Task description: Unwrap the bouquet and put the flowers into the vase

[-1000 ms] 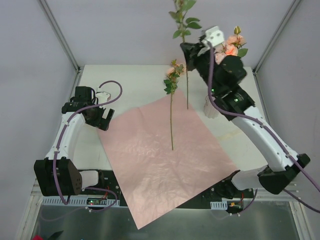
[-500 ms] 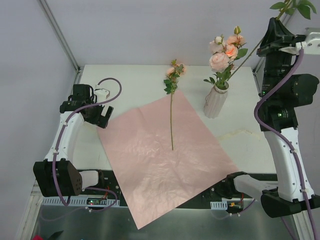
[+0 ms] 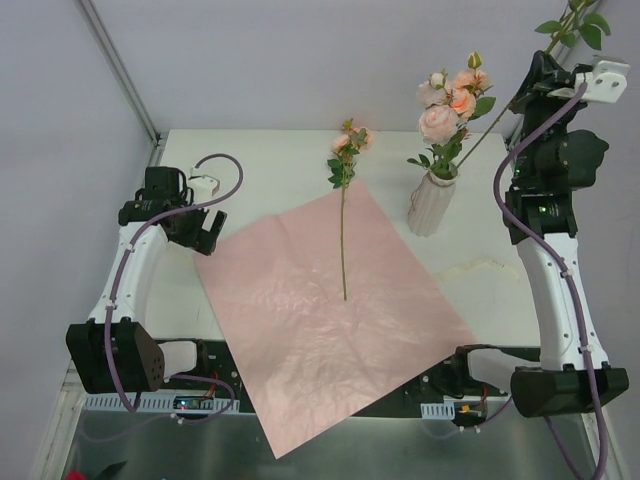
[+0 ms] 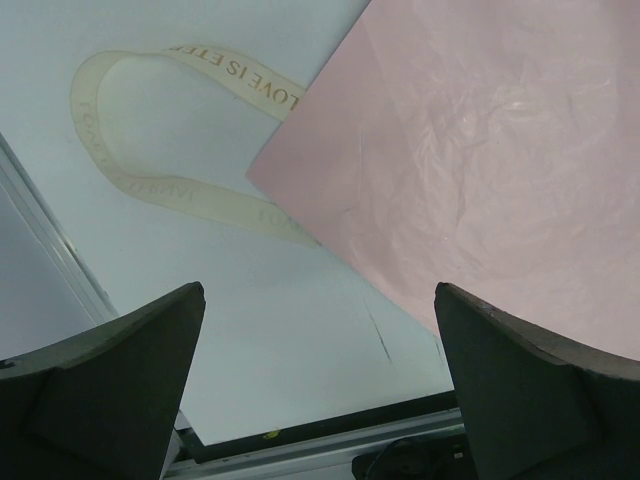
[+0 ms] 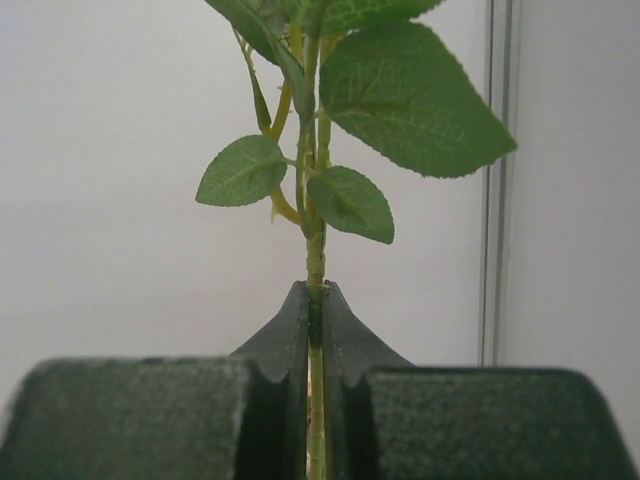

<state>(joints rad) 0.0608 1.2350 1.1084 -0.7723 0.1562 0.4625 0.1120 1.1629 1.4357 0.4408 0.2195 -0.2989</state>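
Observation:
The bouquet is undone: its pink paper (image 3: 330, 300) lies flat on the table, and the cream ribbon (image 4: 180, 190) lies beside one corner. The off-white ribbed vase (image 3: 430, 208) stands at the back right with several peach flowers (image 3: 450, 95) in it. One rose (image 3: 343, 230) lies on the paper, bloom toward the back. My right gripper (image 3: 537, 78) (image 5: 315, 295) is raised at the far right, shut on a leafy green stem (image 5: 315, 250). That stem (image 3: 500, 115) slants down toward the vase; whether its end is inside I cannot tell. My left gripper (image 3: 200, 228) (image 4: 320, 300) hangs open over the table by the paper's left corner.
White walls and metal frame posts (image 3: 120, 70) close in the table. The right arm's column (image 3: 560, 300) stands along the right side. A dark rail (image 4: 330, 445) runs along the table edge below the left gripper.
The right arm swung from over the vase out to the far right, carrying the stem, which now slants toward the vase. The left arm barely moved.

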